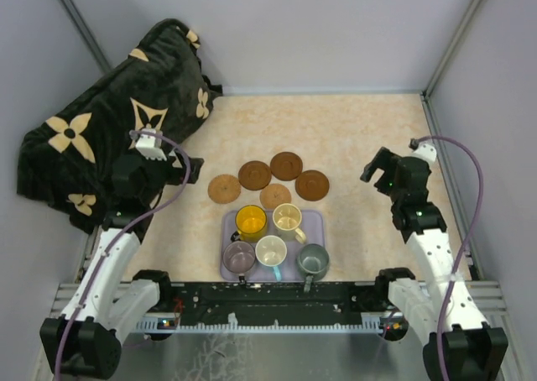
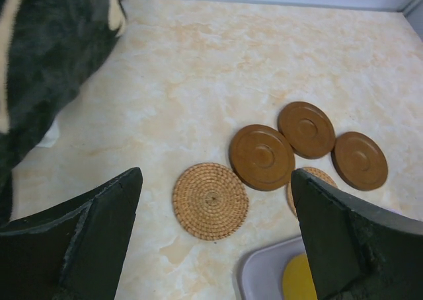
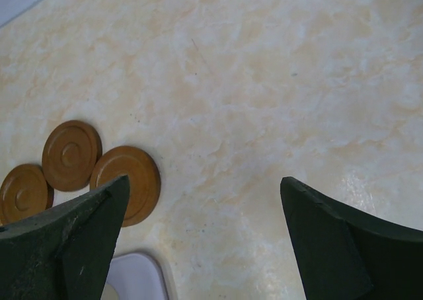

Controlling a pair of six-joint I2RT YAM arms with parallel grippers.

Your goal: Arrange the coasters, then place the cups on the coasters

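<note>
Several round coasters lie in a cluster mid-table: a woven one (image 1: pixel 224 188) (image 2: pixel 210 200) at the left, dark wooden ones (image 1: pixel 254 175) (image 1: pixel 286 165) (image 1: pixel 312 185), and another woven one (image 1: pixel 275 196) by the tray. Several cups stand in the lavender tray (image 1: pixel 314 227): yellow (image 1: pixel 251 221), cream (image 1: pixel 288 219), mauve (image 1: pixel 238 256), white with a blue handle (image 1: pixel 271 251), grey-green (image 1: pixel 313 260). My left gripper (image 1: pixel 190 169) (image 2: pixel 217 181) hangs open left of the coasters. To their right my right gripper (image 1: pixel 377 168) (image 3: pixel 203 181) is open over bare table. Neither holds anything.
A black blanket with beige flowers (image 1: pixel 109 121) (image 2: pixel 46 49) is heaped at the back left, close behind my left arm. Grey walls enclose the beige tabletop (image 1: pixel 352 129). The tray sits near the front edge between both arm bases.
</note>
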